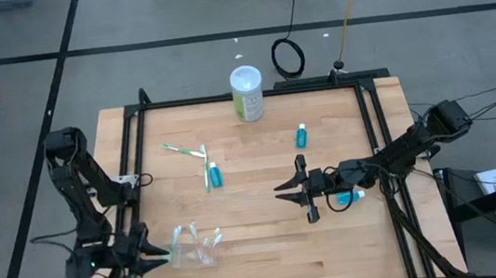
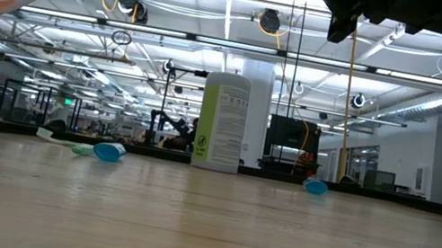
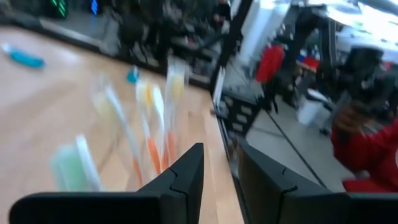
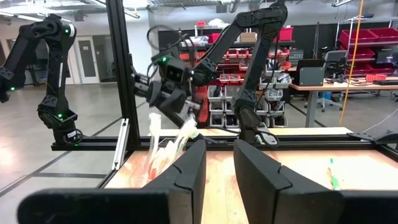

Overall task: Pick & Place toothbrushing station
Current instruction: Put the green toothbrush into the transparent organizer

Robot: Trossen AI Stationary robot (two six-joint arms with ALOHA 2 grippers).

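Here, the task stood about half done. The cup [image 1: 190, 250] rested near the table's [image 1: 271, 263] front left corner and already held several toothbrushes [image 4: 168, 146], white and orange among them. Your left gripper [image 1: 160, 252] was right against the cup's side, but it was not gripping the cup. Your right gripper [image 1: 284, 191] hovered right of the table's middle, its jaws narrowly parted and holding nothing. One tube [image 1: 348, 199] lay just beside that arm. Two more tubes were still loose, one toward the back right [image 1: 301, 136] and one left of centre [image 1: 215, 175]. A green brush [image 1: 179, 150] and a white brush [image 1: 204, 167] lay beside that second tube. By this reckoning, two brushes and three tubes remained for you to collect. The canister [image 1: 247, 93] stood upright at the back edge. The surface was pale wood bounded by black rails. Beyond it you saw a grey floor with cables, and in the low view a long hall under strip lights.
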